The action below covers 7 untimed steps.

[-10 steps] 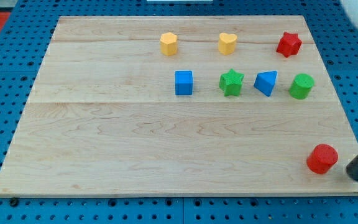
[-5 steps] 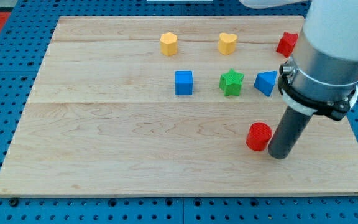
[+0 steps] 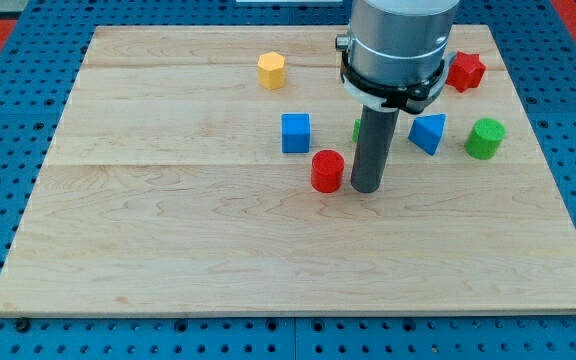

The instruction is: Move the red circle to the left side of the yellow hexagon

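my tip (image 3: 367, 188) has no jaws, just a bare rod sitting right of the red circle (image 3: 327, 170), probably touching it, but it's only partway since the yellow hexagon (image 3: 272, 70) is well up-left.

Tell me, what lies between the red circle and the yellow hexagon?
In the camera view, the blue cube lies between the red circle and the yellow hexagon.

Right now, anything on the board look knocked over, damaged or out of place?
Nothing stands out. My tip sits just to the view's right of the red circle, below the blue cube. The yellow hexagon, red star, blue block and green cylinder sit flat. The arm hides other blocks.
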Tool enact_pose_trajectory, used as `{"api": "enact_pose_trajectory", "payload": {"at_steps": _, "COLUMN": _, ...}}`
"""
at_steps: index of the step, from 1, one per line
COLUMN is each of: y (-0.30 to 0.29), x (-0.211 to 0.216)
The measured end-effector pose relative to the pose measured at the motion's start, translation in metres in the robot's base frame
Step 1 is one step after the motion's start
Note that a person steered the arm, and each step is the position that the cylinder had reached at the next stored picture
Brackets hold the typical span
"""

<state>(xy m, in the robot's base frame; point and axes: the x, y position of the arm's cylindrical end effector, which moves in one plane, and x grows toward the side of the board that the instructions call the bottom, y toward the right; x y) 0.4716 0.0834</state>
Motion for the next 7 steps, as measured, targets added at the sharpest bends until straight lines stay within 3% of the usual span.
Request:
{"api": "enact_pose_trajectory", "payload": {"at_steps": 1, "y": -0.038, "x": -0.01}}
{"api": "enact_pose_trajectory", "payload": {"at_steps": 2, "y": -0.14, "x": -0.024}}
{"api": "enact_pose_trajectory", "payload": {"at_steps": 3, "y": -0.184, "x": -0.013}}
{"api": "enact_pose_trajectory", "payload": {"at_steps": 5, "y": -0.218, "x": -0.055}}
{"api": "enact_pose_trajectory", "payload": {"at_steps": 6, "y": -0.229, "x": -0.013}}
{"api": "enact_pose_trajectory", "payload": {"at_steps": 7, "y": -0.282, "x": -0.035}}
